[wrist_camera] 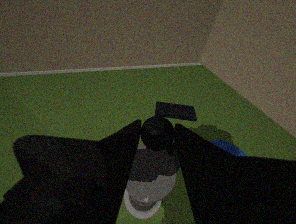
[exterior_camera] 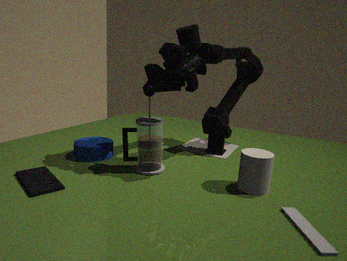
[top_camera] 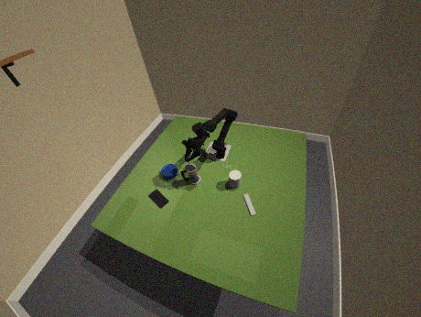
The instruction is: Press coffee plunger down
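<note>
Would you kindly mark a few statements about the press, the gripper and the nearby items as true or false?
1. The gripper is closed on the plunger knob. True.
2. The coffee press lies tipped on its side. False: it stands upright.
3. The rod still shows above the lid. True.
4. The blue disc sits on the black pad. False: they lie apart.
5. The white cylinder touches the press. False: it stands well apart.

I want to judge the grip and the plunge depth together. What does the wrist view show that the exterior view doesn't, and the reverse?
Only wrist: both fingers flank the knob. Only exterior: the rod partly sunk, the upright press, the white cylinder and the grey strip. Both: the pincer shut on the knob, the blue disc, the black pad.
</note>
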